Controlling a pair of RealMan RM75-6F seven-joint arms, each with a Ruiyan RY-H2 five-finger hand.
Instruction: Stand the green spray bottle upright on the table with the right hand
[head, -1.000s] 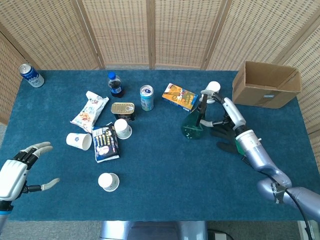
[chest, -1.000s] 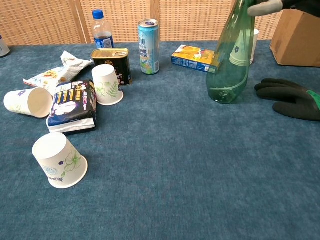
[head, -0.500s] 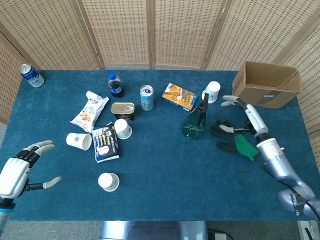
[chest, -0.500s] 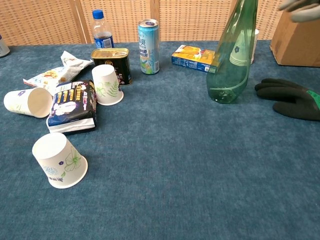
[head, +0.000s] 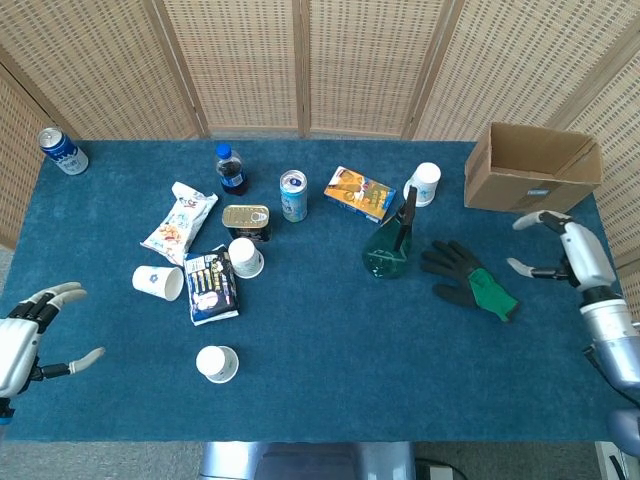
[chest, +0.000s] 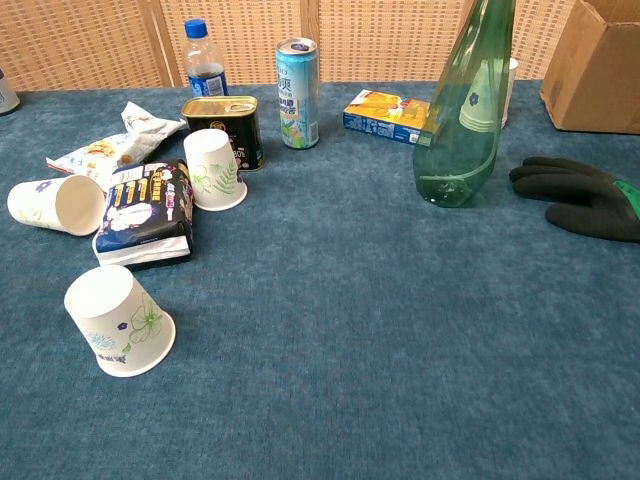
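Observation:
The green spray bottle (head: 390, 245) stands upright on the blue table, right of centre, its dark nozzle at the top. In the chest view the green spray bottle (chest: 465, 120) rises past the top edge, with nothing touching it. My right hand (head: 565, 250) hangs open at the far right, well clear of the bottle, fingers spread and empty. My left hand (head: 35, 330) is open at the lower left corner, holding nothing. Neither hand shows in the chest view.
A black and green glove (head: 468, 280) lies just right of the bottle. A cardboard box (head: 535, 168) sits at the back right, a white cup (head: 426, 183) and a yellow carton (head: 358, 193) behind the bottle. Cups, snack bags and cans (head: 293, 195) crowd the left half.
My right hand has let go of the bottle and drawn back to the right, past the glove. The bottle stays standing. My left hand has drifted slightly lower.

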